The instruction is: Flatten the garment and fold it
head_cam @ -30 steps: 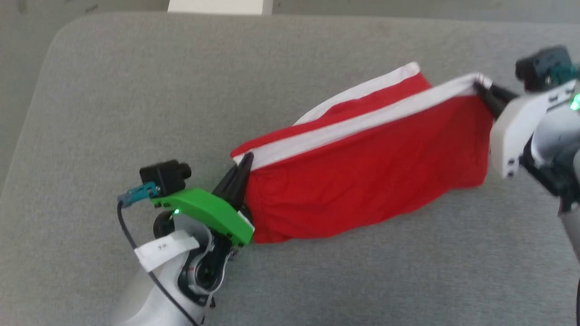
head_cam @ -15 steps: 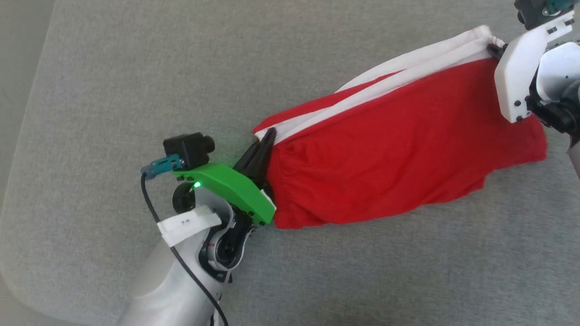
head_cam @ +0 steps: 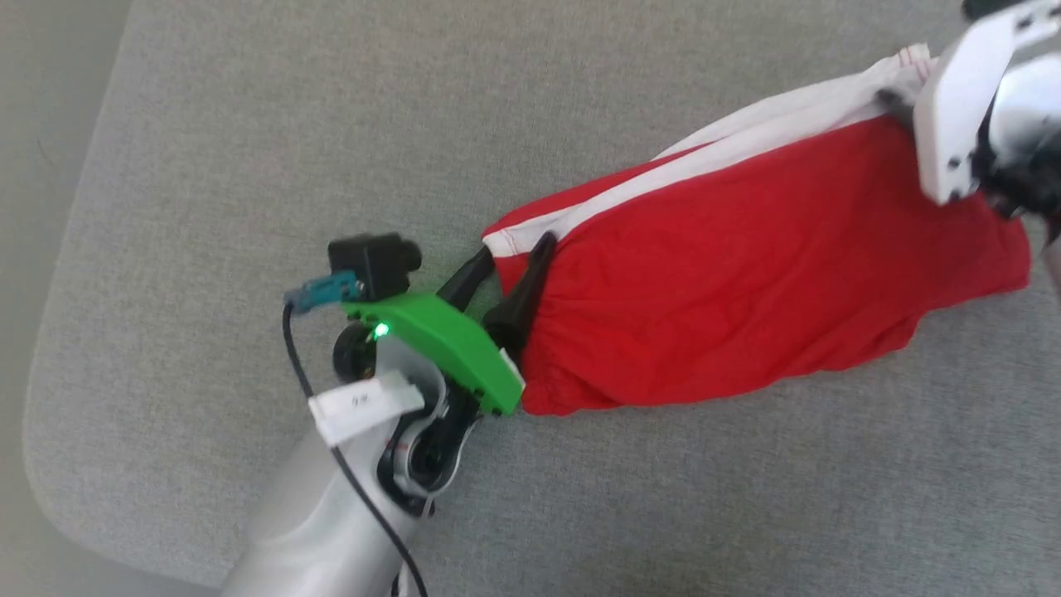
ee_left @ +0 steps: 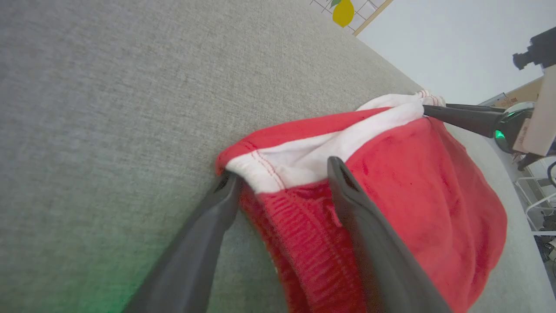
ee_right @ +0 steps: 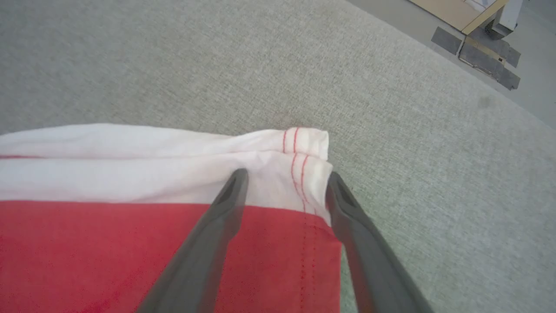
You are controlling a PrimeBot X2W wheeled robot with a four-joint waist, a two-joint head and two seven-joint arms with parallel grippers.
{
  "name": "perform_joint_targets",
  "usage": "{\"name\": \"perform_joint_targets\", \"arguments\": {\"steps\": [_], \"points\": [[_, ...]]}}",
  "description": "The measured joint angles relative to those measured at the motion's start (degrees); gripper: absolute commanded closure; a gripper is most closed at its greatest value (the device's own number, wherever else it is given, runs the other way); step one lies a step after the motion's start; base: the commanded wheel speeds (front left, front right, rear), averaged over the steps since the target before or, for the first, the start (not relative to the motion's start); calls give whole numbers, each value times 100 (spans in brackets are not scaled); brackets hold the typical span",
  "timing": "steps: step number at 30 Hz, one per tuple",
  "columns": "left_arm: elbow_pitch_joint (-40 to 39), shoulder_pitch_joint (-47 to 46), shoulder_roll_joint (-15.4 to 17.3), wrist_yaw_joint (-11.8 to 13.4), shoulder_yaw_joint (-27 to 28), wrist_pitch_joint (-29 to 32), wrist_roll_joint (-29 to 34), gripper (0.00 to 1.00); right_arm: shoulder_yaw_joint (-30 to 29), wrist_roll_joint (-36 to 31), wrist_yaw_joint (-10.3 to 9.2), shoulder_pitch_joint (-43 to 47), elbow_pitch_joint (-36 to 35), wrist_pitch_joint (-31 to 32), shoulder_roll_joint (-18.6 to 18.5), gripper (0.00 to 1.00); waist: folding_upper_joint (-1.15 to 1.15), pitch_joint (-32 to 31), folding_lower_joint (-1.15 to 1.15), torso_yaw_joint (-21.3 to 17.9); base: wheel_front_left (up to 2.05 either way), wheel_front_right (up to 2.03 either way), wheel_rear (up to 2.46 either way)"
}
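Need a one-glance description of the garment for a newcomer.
On the wide grey padded surface, toward its right side, lies the garment. It is bright red crumpled cloth with a white stripe along its far edge, the only red thing there.

We cannot see the right gripper's (ee_right: 284, 178) fingers behind a blurred white cover (head_cam: 953, 108) in the head view, whose edge cuts the arm (head_cam: 1024, 91)
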Motion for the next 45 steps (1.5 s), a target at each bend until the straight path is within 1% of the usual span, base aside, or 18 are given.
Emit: {"name": "perform_joint_targets", "arguments": {"steps": [5,9,13,15,17,19,22,23,26,31,35,39,45], "points": [[-71,406,176,127,3,-209,75,0,30,68,0,572,-160,-703,-1,0,0,-335,0,-42,0,0,0],[-187,765,302,203,-3,-220,74,0,44,220,0,1039,-331,-1137,-59,0,0,-666,0,-84,0,0,0],[-361,1061,413,283,31,-455,126,0,-74,369,0,1512,-528,-1557,-108,0,0,-1010,0,-130,0,0,0],[-436,1155,467,304,71,-745,302,0,-221,405,0,1757,-635,-1791,-110,0,0,-1183,0,-154,0,0,0],[-458,1202,454,298,198,-1150,353,0,-404,407,0,1959,-725,-1996,-108,0,0,-1324,-1,-174,0,0,0],[-407,1199,480,272,237,-1423,637,0,-719,409,0,2146,-808,-2264,-32,0,0,-1456,-1,-195,0,0,0],[-353,1189,425,196,423,-1581,1088,0,-1057,309,0,2362,-954,-2557,102,0,0,-1587,-1,-224,0,0,0],[-364,1187,387,163,528,-1584,1256,0,-1146,258,0,2410,-994,-2618,143,0,0,-1606,-1,-232,0,0,0],[-601,1172,157,-40,1055,-1603,2095,0,-1603,140,-1,2546,-1084,-2781,356,0,0,-1581,-1,-250,0,0,0],[-817,1216,-290,-360,1795,-1603,3142,0,-2150,-35,0,2576,-1091,-2777,769,0,0,-1441,-1,-275,0,0,0],[-834,1317,-468,-508,2246,-1603,3640,0,-2509,-272,0,2498,-834,-2421,1043,0,0,-1298,-1,-293,0,0,0],[-844,1405,-559,-598,2586,-1603,3852,0,-2764,-505,0,2223,-526,-2001,1256,0,0,-1147,-1,-300,0,0,0],[-907,1445,-589,-688,2844,-1603,3936,0,-3086,-932,-1,1821,12,-1260,1328,0,0,-940,-1,-250,0,0,0]]}}
